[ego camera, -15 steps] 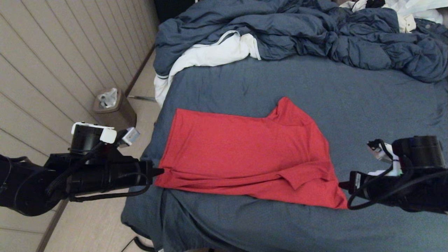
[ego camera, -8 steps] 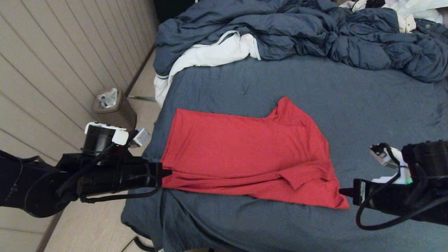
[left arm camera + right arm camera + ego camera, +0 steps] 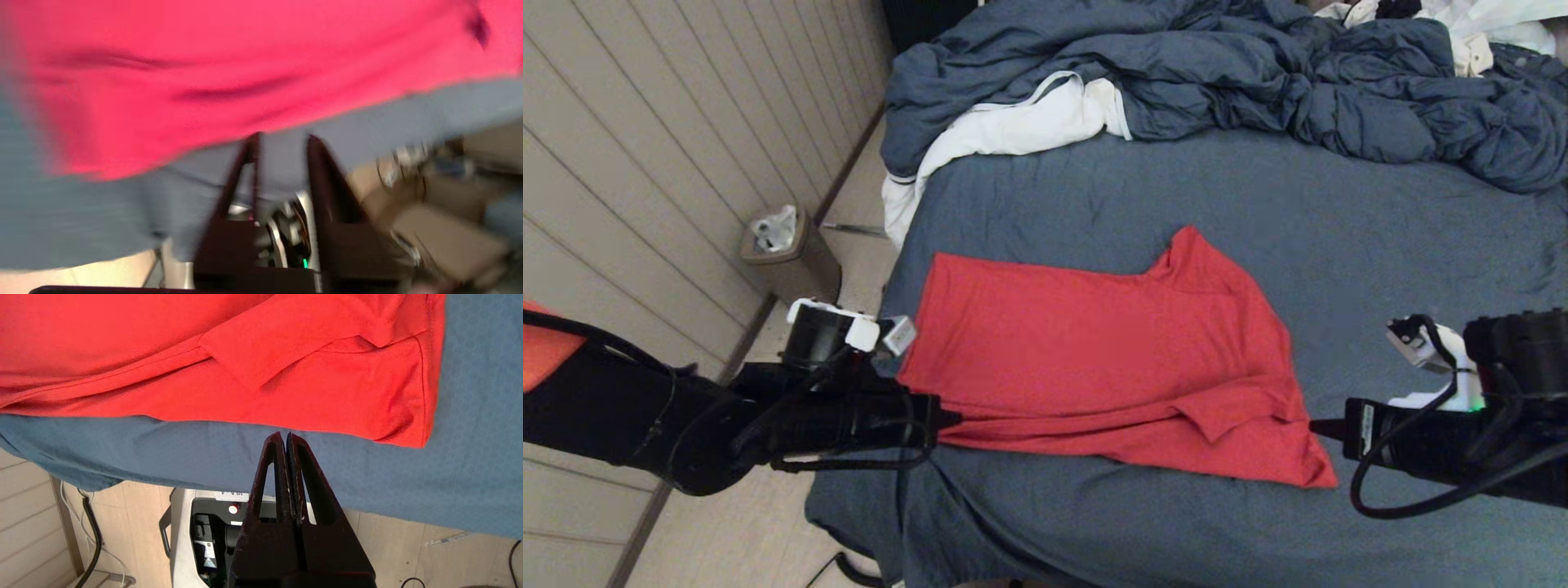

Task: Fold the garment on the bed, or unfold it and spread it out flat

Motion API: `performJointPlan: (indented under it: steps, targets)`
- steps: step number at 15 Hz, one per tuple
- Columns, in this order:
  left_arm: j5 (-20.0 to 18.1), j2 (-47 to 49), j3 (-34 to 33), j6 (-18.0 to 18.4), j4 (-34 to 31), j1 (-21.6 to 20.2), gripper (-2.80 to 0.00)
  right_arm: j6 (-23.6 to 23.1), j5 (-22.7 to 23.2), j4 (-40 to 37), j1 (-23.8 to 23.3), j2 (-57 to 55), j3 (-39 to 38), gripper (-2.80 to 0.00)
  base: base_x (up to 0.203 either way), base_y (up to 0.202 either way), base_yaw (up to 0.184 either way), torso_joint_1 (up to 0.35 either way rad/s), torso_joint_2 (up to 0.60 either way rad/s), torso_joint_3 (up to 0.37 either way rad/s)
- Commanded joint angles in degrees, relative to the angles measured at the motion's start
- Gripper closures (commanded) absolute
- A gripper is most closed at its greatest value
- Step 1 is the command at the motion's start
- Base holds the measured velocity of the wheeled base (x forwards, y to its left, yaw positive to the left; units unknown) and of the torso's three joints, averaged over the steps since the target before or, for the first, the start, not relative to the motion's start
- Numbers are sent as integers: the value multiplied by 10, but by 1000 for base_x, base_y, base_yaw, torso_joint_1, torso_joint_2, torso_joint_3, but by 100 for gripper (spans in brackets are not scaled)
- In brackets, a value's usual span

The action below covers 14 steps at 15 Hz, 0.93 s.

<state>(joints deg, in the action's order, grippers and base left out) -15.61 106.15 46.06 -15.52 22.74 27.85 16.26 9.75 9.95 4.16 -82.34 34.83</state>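
- Bedding crowds the far end of the bed (image 3: 1339, 245): you have a bulky slate-blue duvet (image 3: 1258, 73) heaped across it, with a white cloth with dark trim (image 3: 1013, 131) spilling from under the duvet and over the bed's left edge.
- More white fabric (image 3: 1486, 24) sits at the far right corner, behind the duvet.
- Off the bed on the left you see a small brown bin (image 3: 788, 257) on the pale floor, close to the panelled wall (image 3: 645, 163).
- Nothing of this clutter touches the garment (image 3: 1111, 359); a band of bare sheet lies between the garment and the duvet.
- The garment, a plain red T-shirt, lies mostly flat on the near half of the bed, hem toward the left edge and collar end toward the right, with 1 sleeve folded over on the near right part.
- Your left gripper (image 3: 952, 420) is low at the bed's left side, its tip at the near left corner of the garment. In the left wrist view (image 3: 282, 141) the 2 fingers stand narrowly apart with sheet between them and the red edge (image 3: 245, 81) just beyond; that view is blurred, so you cannot tell whether they touch the cloth.
- Your right gripper (image 3: 1319, 426) is at the garment's near right corner. In the right wrist view (image 3: 284, 437) its fingers are pressed together with nothing between them, the tips just short of the red edge (image 3: 286, 375) over bare sheet (image 3: 204, 453).
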Motion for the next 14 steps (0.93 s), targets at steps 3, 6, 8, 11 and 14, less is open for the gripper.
performJointPlan:
  steps: [3, 6, 8, 11, 14]
  targets:
    - [20, 62, 21, 13, 1, 44, -280, -5, 38, 2, -10, -16, -5, 0, 0, 0, 0, 0, 0, 0]
    - [37, 84, 25, 32, 5, 45, -280, -5, 53, 7, -11, -17, -9, 0, 0, 0, 0, 0, 0, 0]
    - [38, 86, 26, 33, 5, 43, -280, -5, 54, 8, -11, -18, -11, 0, 0, 0, 0, 0, 0, 0]
    - [46, 93, 30, 38, 6, 29, -280, -5, 55, 8, -11, -19, -11, 0, 0, 0, 0, 0, 0, 0]
    - [75, 106, 47, 59, 26, -1, -280, -5, 57, 12, -10, -19, -17, 0, 0, 0, 0, 0, 0, 0]
